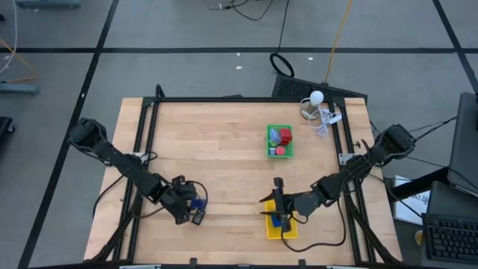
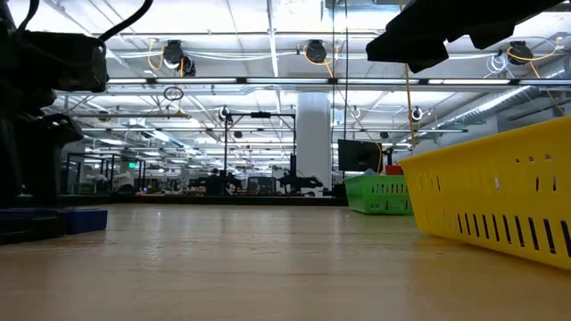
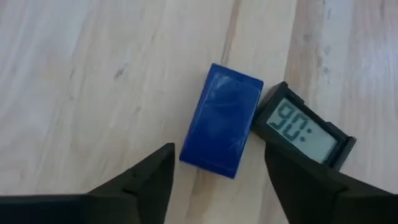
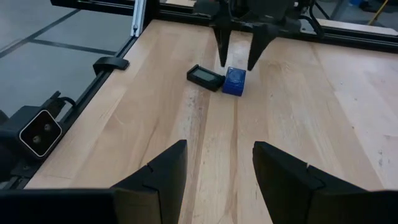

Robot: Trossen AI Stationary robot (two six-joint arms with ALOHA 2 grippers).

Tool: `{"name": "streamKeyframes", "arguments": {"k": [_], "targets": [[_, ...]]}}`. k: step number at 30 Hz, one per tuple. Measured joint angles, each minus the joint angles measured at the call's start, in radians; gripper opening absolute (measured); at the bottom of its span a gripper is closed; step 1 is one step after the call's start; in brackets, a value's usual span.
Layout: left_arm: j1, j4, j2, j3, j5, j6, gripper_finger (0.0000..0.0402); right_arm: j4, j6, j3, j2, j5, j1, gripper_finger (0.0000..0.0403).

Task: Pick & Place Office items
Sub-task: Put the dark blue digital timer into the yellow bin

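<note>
We take the yellow tray [image 1: 281, 227], at the table's front edge, as our landmark. Well to its left on the wooden table [image 1: 224, 172], the left gripper [image 3: 217, 177] hangs low with its fingers spread apart, one on each side of a blue block [image 3: 222, 120] without touching it. A small black digital clock [image 3: 303, 132] lies against that block's side, its display showing digits. In the right wrist view the same pair appears across the table: the blue block [image 4: 234, 81] and the clock [image 4: 205, 76] side by side, with the left gripper [image 4: 237, 53] poised directly above the block.

The right gripper [image 1: 277, 196] sits just above the yellow tray's far end, its fingers apart and holding nothing. Something blue [image 1: 278, 221] lies inside the yellow tray, though we cannot make out what it is from above.

Behind the yellow tray, toward the table's far side, stands the green tray [image 1: 280, 141], holding a red piece [image 1: 285, 136], a second red piece [image 1: 280, 150] and a pale bluish one [image 1: 275, 135]. In the low view the yellow tray [image 2: 500, 201] looms close, and the green tray [image 2: 379, 193] shows farther back.
</note>
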Motion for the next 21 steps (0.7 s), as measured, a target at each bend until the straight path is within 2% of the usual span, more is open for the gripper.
{"name": "streamKeyframes", "arguments": {"k": [4, 8, 15, 21], "targets": [[0.0, 0.076, 0.0, -0.038, -0.049, 0.048, 0.0278, 0.001, 0.0, 0.0, 0.0, 0.0, 0.0, 0.0171], [-0.002, 0.092, -0.001, -0.073, -0.092, 0.043, 0.0286, 0.001, 0.0, 0.0, 0.0, 0.0, 0.0, 0.0171], [-0.007, 0.194, 0.0, -0.128, -0.104, 0.047, 0.0269, 0.0, 0.0, 0.0, 0.0, 0.0, 0.0, 0.0171], [-0.007, 0.218, 0.0, -0.13, -0.163, 0.151, 0.0247, -0.001, 0.0, 0.0, 0.0, 0.0, 0.0, 0.0171]]}}
